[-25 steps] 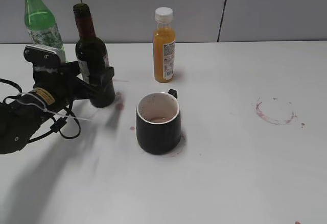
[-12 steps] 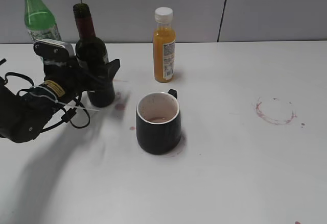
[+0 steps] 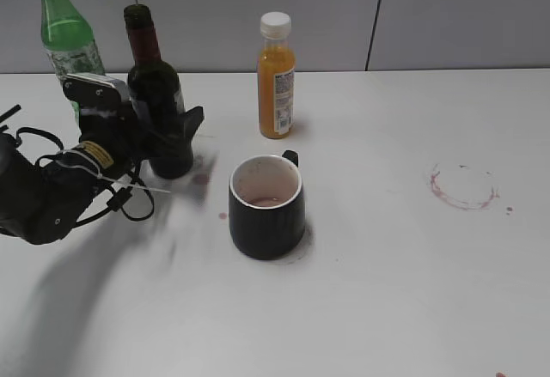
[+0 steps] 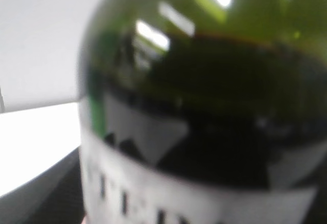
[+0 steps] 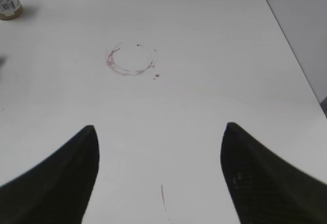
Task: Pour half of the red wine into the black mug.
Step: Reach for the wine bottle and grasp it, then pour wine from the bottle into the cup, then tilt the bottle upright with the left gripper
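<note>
The white surface (image 3: 387,291) carries a reddish ring stain (image 3: 464,188) at the right. The left claw (image 3: 163,132) is spread wide around the lower body of the wine bottle (image 3: 157,94), which stands upright at the far left; whether the fingers touch the glass I cannot tell. The black mug (image 3: 266,207) sits near and right of the claw, apart from it, with reddish residue inside. The right claw (image 5: 158,178) hovers spread over bare surface.
</note>
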Robot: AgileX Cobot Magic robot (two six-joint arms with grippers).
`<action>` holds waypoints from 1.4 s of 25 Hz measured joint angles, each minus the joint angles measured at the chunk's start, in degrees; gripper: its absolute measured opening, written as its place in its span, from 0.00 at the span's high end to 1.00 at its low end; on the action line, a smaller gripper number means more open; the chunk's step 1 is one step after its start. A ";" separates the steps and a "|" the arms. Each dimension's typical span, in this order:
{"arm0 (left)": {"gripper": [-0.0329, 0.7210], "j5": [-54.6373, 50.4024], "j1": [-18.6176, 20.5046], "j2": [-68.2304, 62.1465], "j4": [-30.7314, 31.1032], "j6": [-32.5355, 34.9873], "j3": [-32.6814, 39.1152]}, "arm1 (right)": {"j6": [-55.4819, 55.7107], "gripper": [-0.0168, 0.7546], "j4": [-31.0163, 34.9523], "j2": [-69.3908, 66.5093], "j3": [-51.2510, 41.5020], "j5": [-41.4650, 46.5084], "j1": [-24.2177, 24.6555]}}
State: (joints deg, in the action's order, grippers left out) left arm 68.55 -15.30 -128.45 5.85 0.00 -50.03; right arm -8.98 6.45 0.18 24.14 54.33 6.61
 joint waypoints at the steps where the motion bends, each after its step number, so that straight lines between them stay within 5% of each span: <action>1: 0.06 0.05 0.00 -0.53 0.00 0.00 0.00 | 0.00 0.25 0.00 0.00 0.00 0.00 0.00; 17: 0.22 0.44 -0.06 -1.92 -0.77 0.43 0.00 | 0.00 0.25 0.00 0.00 0.00 0.00 0.00; 35: 0.23 -4.18 -0.06 6.87 -2.26 -0.31 4.03 | 0.00 0.25 0.00 0.00 0.00 0.00 0.00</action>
State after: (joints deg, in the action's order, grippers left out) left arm 64.38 -15.36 -121.58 3.58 -0.31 -46.00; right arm -8.98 6.45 0.18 24.14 54.33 6.61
